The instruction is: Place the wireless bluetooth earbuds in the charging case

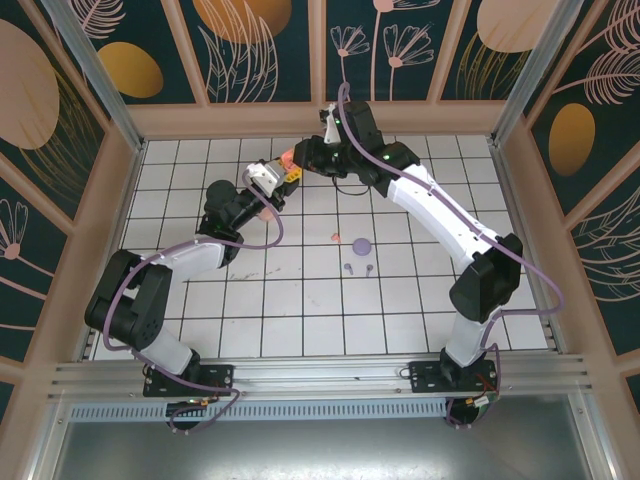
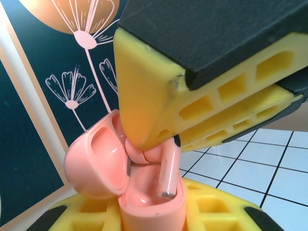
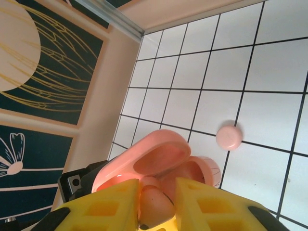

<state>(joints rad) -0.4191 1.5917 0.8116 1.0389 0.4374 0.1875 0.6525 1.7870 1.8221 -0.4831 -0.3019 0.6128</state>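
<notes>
My left gripper (image 2: 151, 219) is shut on the base of a coral-pink charging case (image 2: 144, 202), whose lid (image 2: 94, 159) is swung open to the left. My right gripper (image 3: 158, 204) comes down from above with a coral-pink earbud (image 3: 155, 208) between its yellow fingers (image 2: 159, 96). The bud's stem (image 2: 169, 173) points down into the case's right-hand well, its tip just inside the rim. In the top view both grippers meet over the far middle of the table, at the case (image 1: 287, 158). Two purple earbuds (image 1: 358, 268) lie on the tiles.
A round purple case (image 1: 361, 244) and a small pale pink round piece (image 3: 228, 137) lie on the white grid table (image 1: 420, 310) near its middle. The wooden back wall (image 1: 250, 120) stands close behind the grippers. The framed side panels (image 1: 70, 230) close in the table.
</notes>
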